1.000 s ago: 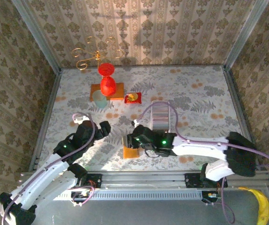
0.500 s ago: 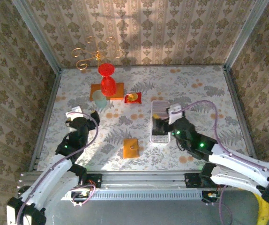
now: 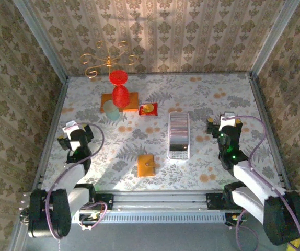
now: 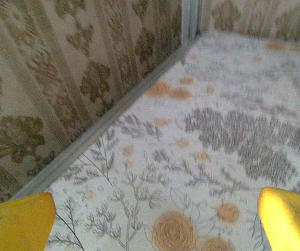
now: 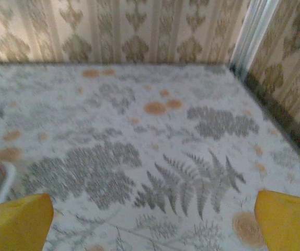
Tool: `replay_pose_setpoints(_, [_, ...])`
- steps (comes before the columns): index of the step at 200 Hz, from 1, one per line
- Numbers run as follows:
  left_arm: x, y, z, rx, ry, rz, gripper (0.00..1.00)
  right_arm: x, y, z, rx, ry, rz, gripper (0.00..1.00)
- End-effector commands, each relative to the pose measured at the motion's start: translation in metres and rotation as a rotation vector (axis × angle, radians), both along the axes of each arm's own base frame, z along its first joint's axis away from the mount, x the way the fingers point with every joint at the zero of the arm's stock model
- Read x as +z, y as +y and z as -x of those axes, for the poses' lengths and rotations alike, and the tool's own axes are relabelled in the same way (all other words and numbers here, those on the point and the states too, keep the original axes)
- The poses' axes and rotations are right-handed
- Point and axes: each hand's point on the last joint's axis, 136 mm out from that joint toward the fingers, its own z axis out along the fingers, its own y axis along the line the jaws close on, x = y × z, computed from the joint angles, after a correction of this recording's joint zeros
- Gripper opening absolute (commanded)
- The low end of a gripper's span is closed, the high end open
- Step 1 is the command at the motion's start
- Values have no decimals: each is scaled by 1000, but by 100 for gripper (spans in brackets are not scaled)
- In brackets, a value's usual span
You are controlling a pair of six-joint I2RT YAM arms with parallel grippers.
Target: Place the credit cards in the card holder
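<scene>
My left end effector point(image 4: 152, 225) is released. Its yellow fingers point(image 4: 15, 224) sit at the bottom corners of the wrist view, with only the flowered worktop point(image 4: 192, 157) between them. It hangs over the left side of the worktop, close to the patterned side wall point(image 4: 45, 78), and the arm is folded back near its base.

My right end effector point(image 5: 152, 219) is released as well, jaws wide with nothing gripped. It is over the right side of the worktop and faces the back wall.

The orange card holder point(image 3: 147, 166) lies flat at the front middle of the worktop, between the two arms and well apart from both. A long white tray point(image 3: 179, 137) lies just beside it, to the right and a little farther back. The ribbed row inside the tray may be the cards, but from above it is too coarse for me to tell.

Farther back on the left, a red hourglass-shaped ornament point(image 3: 120, 97) stands on an orange mat point(image 3: 131, 102). A pale green cup point(image 3: 111, 110) touches the mat's front edge, and a small red box point(image 3: 148, 109) sits just right of the mat. A gold wire ornament point(image 3: 105, 60) stands against the back wall.
</scene>
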Motion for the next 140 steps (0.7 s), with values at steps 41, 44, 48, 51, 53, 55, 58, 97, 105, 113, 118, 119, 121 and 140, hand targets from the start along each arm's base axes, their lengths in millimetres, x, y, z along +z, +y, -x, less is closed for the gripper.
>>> replay_pose_setpoints(41, [4,-18,-47,-134,-36,-10,100,-16,3,-25,66,-34,-34,100])
replay_pose_setpoints(44, [4,-19,-50,-145,-34,-12,100,-16,3,-26,68,-37,-34,100])
replay_pose_setpoints(48, [4,-22,-53,-159,-34,-14,100,-16,3,-28,72,-38,-34,100])
replay_pose_setpoints(51, [4,-23,-56,-172,-34,-16,100,-16,4,-29,76,-40,-34,100])
replay_pose_setpoints(53, [4,-25,-58,-180,-35,-16,100,-16,4,-29,78,-41,-34,100])
replay_pose_setpoints(55, [4,-26,-59,-187,-36,-17,100,-16,4,-30,82,-42,-35,100])
replay_pose_setpoints(58, [4,-28,-62,-202,-37,-21,100,-16,4,-31,84,-43,-35,100])
replay_pose_setpoints(97, [-11,-49,-80,-344,-26,-47,100,-18,10,-45,135,-85,-51,100])
replay_pose_setpoints(105, [-14,-53,-82,-370,-26,-46,100,-22,8,-48,128,-96,-50,100])
replay_pose_setpoints(113, [-21,-53,-84,-368,-37,-54,100,-36,7,-51,124,-77,-53,100])
replay_pose_setpoints(118, [-18,-52,-86,-370,-69,-77,100,-41,8,-54,129,-70,-53,100])
replay_pose_setpoints(119, [-18,-53,-86,-372,-68,-77,100,-43,9,-54,133,-68,-51,100])
replay_pose_setpoints(121, [-18,-54,-86,-379,-64,-74,100,-45,9,-56,137,-64,-51,100])
replay_pose_setpoints(140, [-21,-56,-89,-384,-24,-71,100,-49,15,-67,171,2,-53,100])
